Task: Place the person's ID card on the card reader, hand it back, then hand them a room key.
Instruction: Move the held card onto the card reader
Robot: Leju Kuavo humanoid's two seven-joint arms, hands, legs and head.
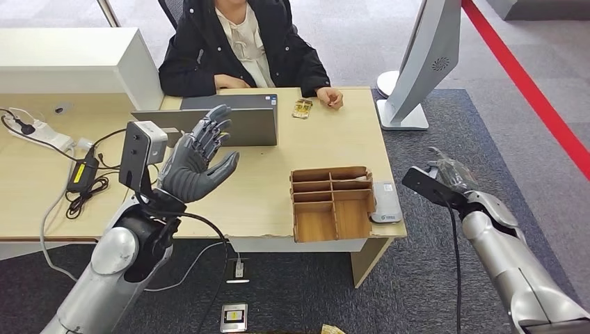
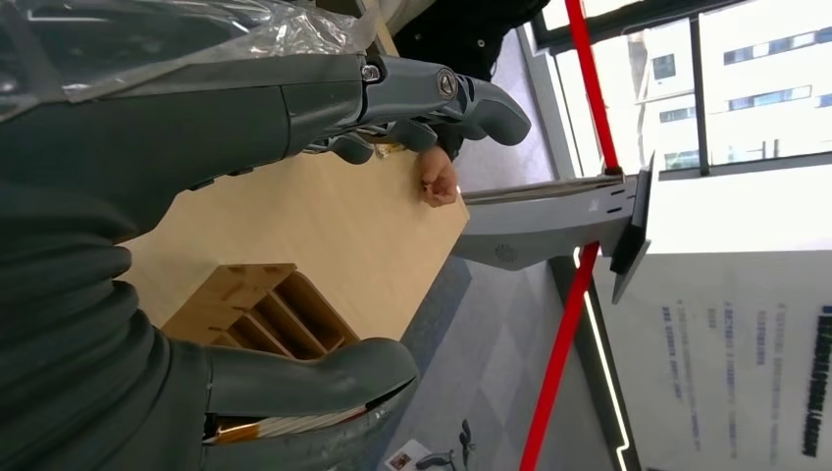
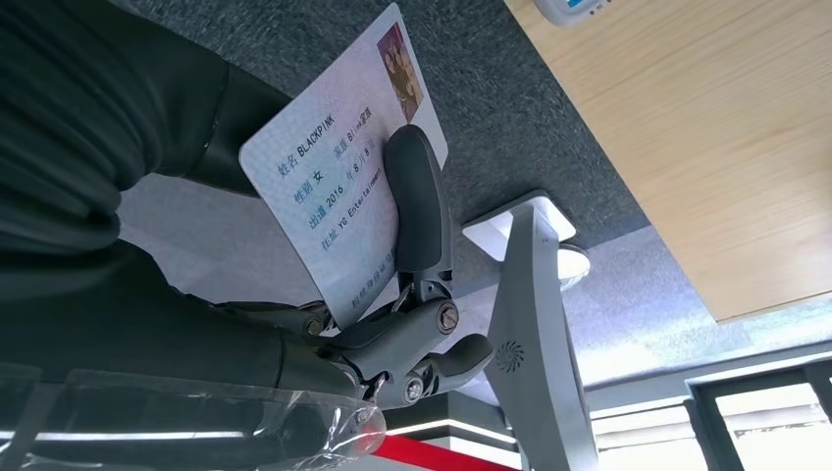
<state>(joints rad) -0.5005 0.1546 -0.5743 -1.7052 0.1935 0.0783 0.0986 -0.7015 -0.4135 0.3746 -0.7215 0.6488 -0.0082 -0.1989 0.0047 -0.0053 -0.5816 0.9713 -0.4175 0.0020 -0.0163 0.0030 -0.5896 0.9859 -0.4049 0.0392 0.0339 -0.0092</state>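
My right hand (image 1: 452, 172) hangs over the carpet just off the desk's right end. In the right wrist view the right hand (image 3: 392, 339) holds a white ID card (image 3: 334, 196) with printed text and a small photo, one finger (image 3: 419, 211) pressed across its face. The grey-white card reader (image 1: 385, 202) lies flat at the desk's right front corner, left of that hand. My left hand (image 1: 198, 161) is raised above the desk in front of the laptop, fingers (image 2: 432, 93) spread and holding nothing. A small golden item (image 1: 302, 108) lies by the person's hand (image 1: 331, 97).
A person in a black coat (image 1: 202, 52) sits across the desk. A wooden divided organizer (image 1: 331, 203) stands beside the reader, and a grey laptop (image 1: 229, 120) sits mid-desk. Cables and a power brick (image 1: 82, 174) lie at the left. A grey kiosk stand (image 1: 417, 66) rises at the right.
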